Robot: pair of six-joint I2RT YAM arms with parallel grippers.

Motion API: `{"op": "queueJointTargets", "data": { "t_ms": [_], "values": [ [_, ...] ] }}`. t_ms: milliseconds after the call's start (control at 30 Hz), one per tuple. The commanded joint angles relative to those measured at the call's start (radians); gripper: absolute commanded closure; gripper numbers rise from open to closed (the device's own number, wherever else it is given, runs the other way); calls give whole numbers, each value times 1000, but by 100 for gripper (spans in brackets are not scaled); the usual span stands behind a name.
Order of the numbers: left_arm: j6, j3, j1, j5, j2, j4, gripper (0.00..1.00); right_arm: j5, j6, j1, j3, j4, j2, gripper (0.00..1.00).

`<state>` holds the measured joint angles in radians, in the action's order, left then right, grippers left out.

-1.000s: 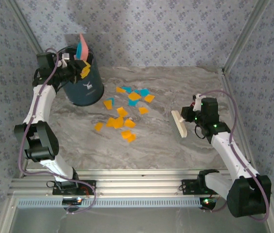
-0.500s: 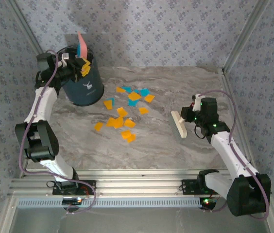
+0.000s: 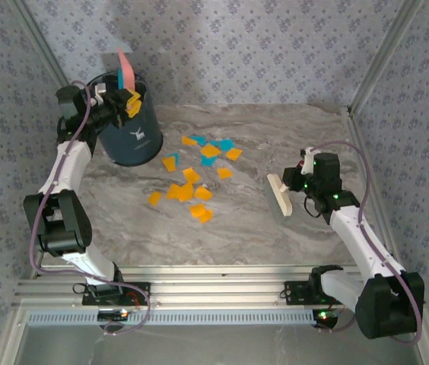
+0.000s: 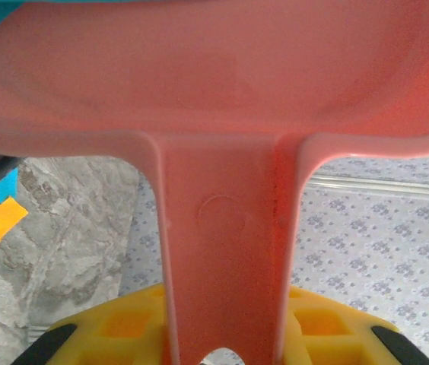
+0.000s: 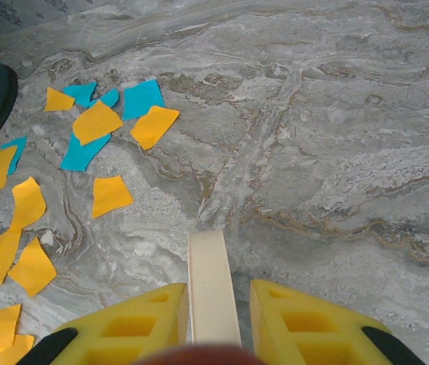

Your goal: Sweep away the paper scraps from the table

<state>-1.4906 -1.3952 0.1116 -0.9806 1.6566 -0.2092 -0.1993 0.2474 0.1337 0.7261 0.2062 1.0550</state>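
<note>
The left gripper (image 4: 226, 338) has carried the pink dustpan (image 3: 126, 70) slightly upward above the dark blue bucket (image 3: 132, 135); the right gripper (image 5: 213, 323) has stayed put. Nearest, right of centre on the table (image 3: 290, 228), the right gripper is pinched on a cream brush (image 5: 210, 274). Its wrist camera shows the paper scraps (image 5: 96, 122), orange and cyan, scattered mid-table left of the brush and apart from it. Farthest back, the left wrist camera shows yellow fingers (image 4: 115, 331) clamping the dustpan's handle, a grip too small to make out from overhead.
</note>
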Motion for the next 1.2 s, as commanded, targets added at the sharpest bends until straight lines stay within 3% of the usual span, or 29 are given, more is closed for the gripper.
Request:
{"op": "queueJointTargets", "data": {
  "t_ms": [0,600,1167],
  "values": [
    [-60,11,7,-10,-55,-110,100,-8,13,6,33,-20,3,100],
    [-345,115,5,45,-69,-404,100,-6,11,9,34,-22,15,100],
    [-483,157,-17,83,-65,-555,100,1,9,17,36,-19,19,100]
  ]
}}
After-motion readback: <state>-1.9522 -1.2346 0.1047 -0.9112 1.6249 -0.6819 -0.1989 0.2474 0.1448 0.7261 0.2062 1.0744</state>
